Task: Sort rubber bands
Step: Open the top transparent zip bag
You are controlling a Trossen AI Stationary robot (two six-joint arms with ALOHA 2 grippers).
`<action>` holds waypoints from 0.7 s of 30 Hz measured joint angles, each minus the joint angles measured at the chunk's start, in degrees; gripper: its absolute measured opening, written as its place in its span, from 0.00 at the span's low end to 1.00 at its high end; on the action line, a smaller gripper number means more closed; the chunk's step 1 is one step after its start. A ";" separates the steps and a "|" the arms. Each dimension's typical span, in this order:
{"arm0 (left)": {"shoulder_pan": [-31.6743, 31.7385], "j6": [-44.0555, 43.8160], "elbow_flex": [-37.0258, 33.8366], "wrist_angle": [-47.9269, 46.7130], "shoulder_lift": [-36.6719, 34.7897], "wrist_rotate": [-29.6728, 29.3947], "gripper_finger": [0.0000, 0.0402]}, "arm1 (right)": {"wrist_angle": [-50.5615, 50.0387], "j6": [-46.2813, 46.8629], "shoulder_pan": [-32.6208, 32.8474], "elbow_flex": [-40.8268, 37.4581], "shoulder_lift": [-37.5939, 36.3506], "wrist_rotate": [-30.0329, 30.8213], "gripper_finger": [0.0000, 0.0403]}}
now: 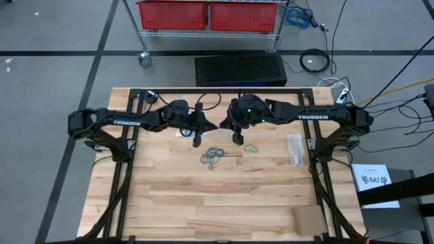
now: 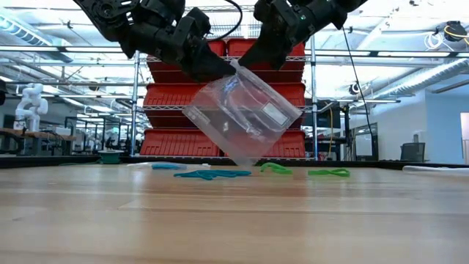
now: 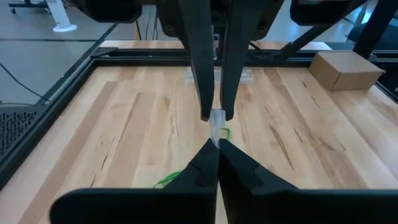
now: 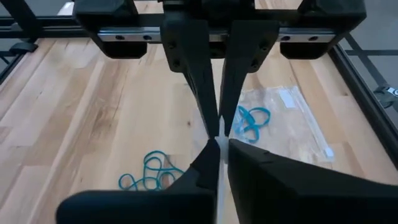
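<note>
A clear plastic bag (image 2: pixel 245 121) hangs corner-up in mid-air over the table's far middle. My left gripper (image 2: pixel 226 70) and my right gripper (image 2: pixel 243 61) meet at its top corner, both shut on it. In the wrist views the bag shows edge-on as a pale strip (image 3: pixel 216 124). Loose rubber bands lie flat on the wood nearer the front: a blue tangle (image 1: pixel 213 157) and green ones (image 1: pixel 251 147). A second clear bag (image 4: pixel 283 121) lies flat on the table with blue bands (image 4: pixel 252 120) inside. My left gripper pinches the bag's top corner (image 3: pixel 216 137) between its two fingers, coming from the table's left and slanting a little down. The bag hangs below, its lowest corner (image 2: pixel 245 163) close above the wood. My right gripper pinches the same top corner (image 4: pixel 219 133) between its two fingers, right against the left fingertips. It comes from the table's right, slanting down. The bag hangs tilted beneath both.
Spare clear bags (image 1: pixel 295 149) lie near the right edge. A cardboard box (image 1: pixel 308 218) stands at the near right corner. A black frame (image 1: pixel 122 176) borders the table. Bare wood stretches across the near half.
</note>
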 joint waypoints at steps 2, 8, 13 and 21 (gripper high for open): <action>0.02 -0.04 -0.02 0.33 0.00 -0.02 0.08 | -0.06 -0.05 0.00 0.00 0.00 0.00 0.01; 0.02 -0.09 -0.02 0.64 0.00 0.56 0.15 | -0.69 -0.10 0.04 0.00 0.00 0.00 0.00; 0.02 -0.20 -0.02 0.58 0.00 1.08 0.18 | -0.79 -0.30 0.04 0.00 0.00 0.00 0.00; 0.02 -0.01 -0.02 0.10 0.00 1.23 0.06 | -1.20 0.14 0.04 0.00 0.00 0.67 0.00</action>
